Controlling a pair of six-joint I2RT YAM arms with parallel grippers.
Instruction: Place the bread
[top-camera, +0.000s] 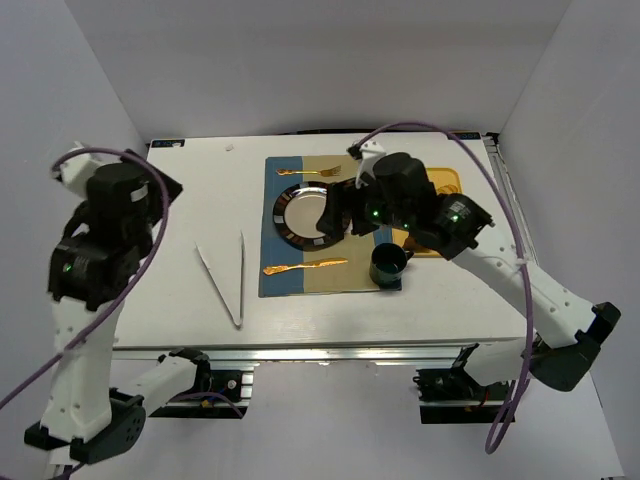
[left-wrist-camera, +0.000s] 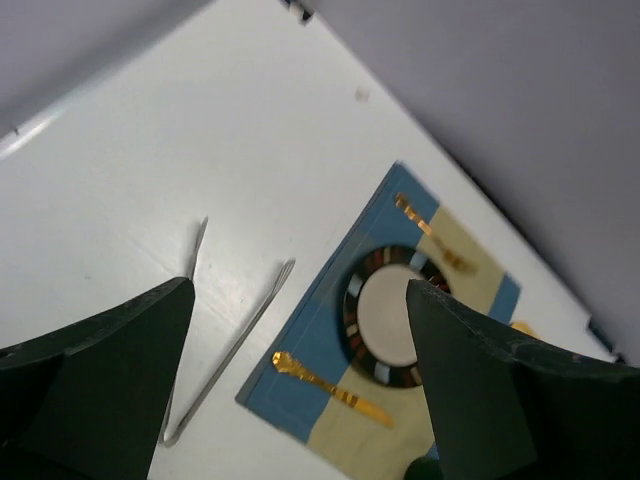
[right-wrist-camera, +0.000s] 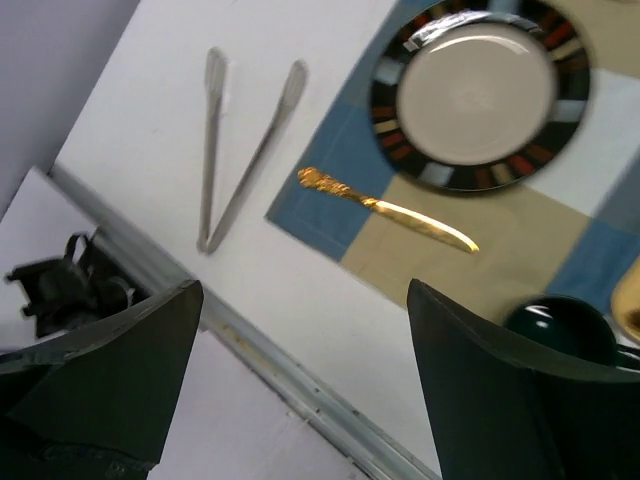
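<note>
From above, a white table (top-camera: 180, 200) carries a blue-and-tan checked placemat (top-camera: 300, 285) with a round cream plate with a dark patterned rim (top-camera: 300, 212), a gold fork (top-camera: 308, 171), a gold knife (top-camera: 305, 266) and a dark green cup (top-camera: 388, 266); thin metal tongs (top-camera: 228, 280) lie left of the mat. The bread cannot be picked out: only a yellow-orange shape (top-camera: 447, 182) shows behind the black right arm (top-camera: 440, 215). In the left wrist view, the left gripper (left-wrist-camera: 300, 290) is spread wide, holding nothing. In the right wrist view, the right gripper (right-wrist-camera: 305, 290) is likewise spread and empty, above the knife.
</note>
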